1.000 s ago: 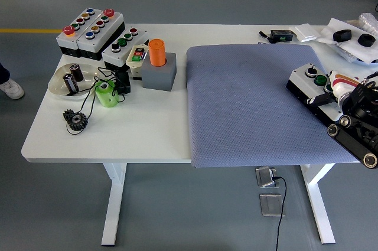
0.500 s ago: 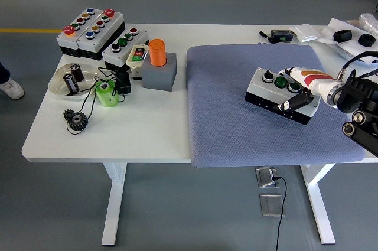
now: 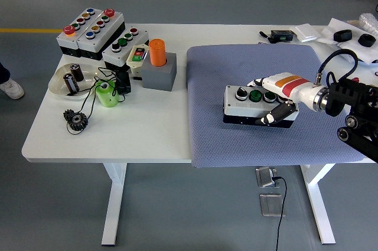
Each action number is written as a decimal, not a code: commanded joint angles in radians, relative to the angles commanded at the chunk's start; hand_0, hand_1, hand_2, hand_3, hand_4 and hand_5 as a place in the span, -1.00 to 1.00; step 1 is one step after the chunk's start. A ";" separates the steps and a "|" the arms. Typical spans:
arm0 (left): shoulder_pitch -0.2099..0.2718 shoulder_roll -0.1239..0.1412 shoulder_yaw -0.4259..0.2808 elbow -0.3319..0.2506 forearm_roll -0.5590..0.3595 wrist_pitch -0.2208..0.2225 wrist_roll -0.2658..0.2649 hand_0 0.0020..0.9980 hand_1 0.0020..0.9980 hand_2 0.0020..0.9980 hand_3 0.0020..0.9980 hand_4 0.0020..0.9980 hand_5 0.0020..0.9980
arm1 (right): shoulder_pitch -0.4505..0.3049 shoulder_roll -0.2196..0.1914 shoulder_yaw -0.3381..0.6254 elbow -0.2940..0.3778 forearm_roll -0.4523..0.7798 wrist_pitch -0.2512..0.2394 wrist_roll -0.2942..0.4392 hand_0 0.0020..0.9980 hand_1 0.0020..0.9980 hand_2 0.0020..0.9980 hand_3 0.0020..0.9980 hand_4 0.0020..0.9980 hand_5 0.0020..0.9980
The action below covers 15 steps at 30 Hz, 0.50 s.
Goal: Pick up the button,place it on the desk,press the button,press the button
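A white and black button box (image 3: 251,107) with a black knob and two green buttons on top lies on the blue-grey mat (image 3: 212,85), near the mat's middle. My right hand (image 3: 277,100) comes in from the right and is shut on the box's right end, thumb at its front, fingers across the back. Whether the box rests on the mat or hangs just above it, I cannot tell. The left arm is out of view.
At the table's far left stand several other button boxes (image 3: 91,29), a grey block with an orange cylinder (image 3: 157,62), a green cup (image 3: 106,94), a clear dish (image 3: 59,82) and a black gear (image 3: 75,120). Bags and black items (image 3: 345,35) lie at the far right.
My right hand has carried the button box leftward from the mat's right edge to near its middle, and the box has turned more level.
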 joint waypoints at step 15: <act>-0.001 0.000 0.008 0.000 -0.013 -0.001 -0.002 0.35 0.41 0.45 0.05 -0.25 1.00 | 0.009 0.016 -0.034 -0.022 -0.067 -0.048 0.035 -0.03 -0.37 -0.13 0.09 -0.11 -1.00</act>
